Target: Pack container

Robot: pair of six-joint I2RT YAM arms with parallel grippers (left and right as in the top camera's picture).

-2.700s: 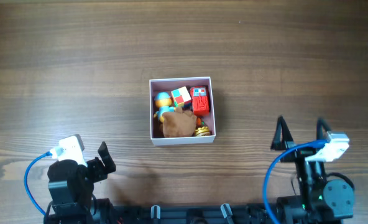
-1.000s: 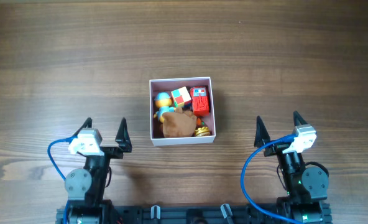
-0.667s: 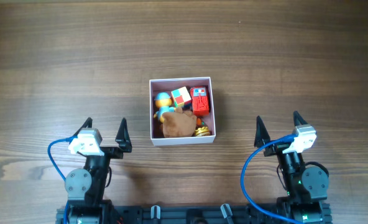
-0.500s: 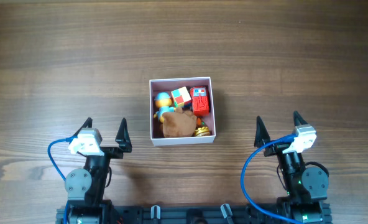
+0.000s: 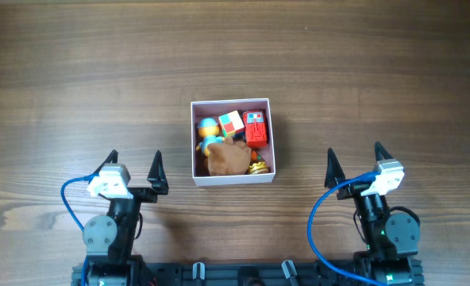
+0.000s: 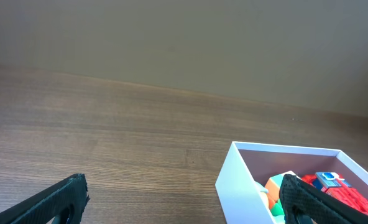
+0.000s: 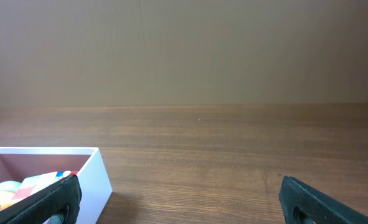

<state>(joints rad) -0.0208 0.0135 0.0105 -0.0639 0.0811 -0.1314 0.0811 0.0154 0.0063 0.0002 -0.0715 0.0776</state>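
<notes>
The container (image 5: 194,143), a square white-walled box with a pink inside, sits mid-table and holds several small toys: a brown lump (image 5: 227,161), a red block (image 5: 256,127), a red-green-white cube (image 5: 232,122) and a blue-and-orange figure (image 5: 209,131). It shows at the lower right of the left wrist view (image 6: 240,180) and the lower left of the right wrist view (image 7: 94,171). My left gripper (image 5: 134,168) is open and empty near the front left edge. My right gripper (image 5: 354,163) is open and empty near the front right edge.
The wooden table (image 5: 100,71) spreads around the box. A plain beige wall (image 6: 184,37) stands behind the table's far edge.
Since 2.7 s ago both arms have swung so that their grippers point straight up the table. Nothing has moved in the last second.
</notes>
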